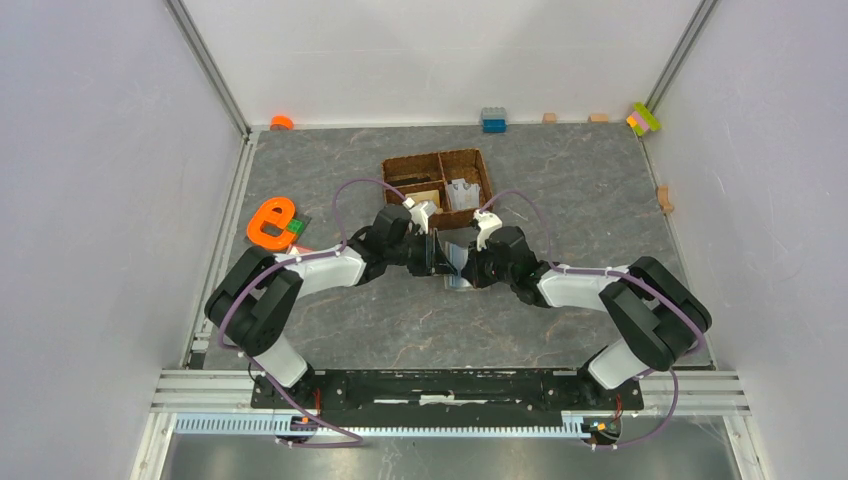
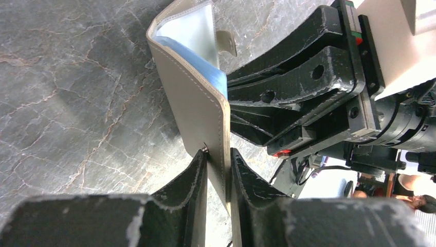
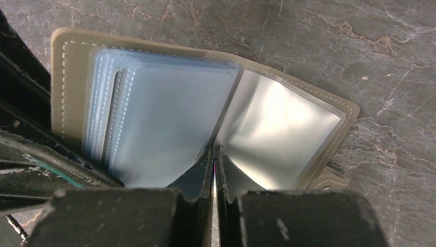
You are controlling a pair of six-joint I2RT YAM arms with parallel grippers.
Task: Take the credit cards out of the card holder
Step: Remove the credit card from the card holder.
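The grey-olive card holder (image 1: 458, 264) is held open off the table between both arms. In the left wrist view its cover (image 2: 198, 98) stands on edge, and my left gripper (image 2: 218, 157) is shut on that cover's lower edge. In the right wrist view the holder (image 3: 288, 128) lies spread, showing light-blue plastic sleeves and a silvery inside face. My right gripper (image 3: 214, 149) is shut at the fold on a thin leaf seen edge-on; I cannot tell whether it is a card or a sleeve. An orange-tan card (image 1: 425, 197) lies in the brown basket.
The brown woven divided basket (image 1: 400, 163) stands just behind the grippers, with a grey item (image 1: 463, 192) in its right part. An orange e-shaped toy (image 1: 270, 222) and a green block (image 1: 297, 226) lie at the left. Small blocks (image 1: 493, 120) line the far edge.
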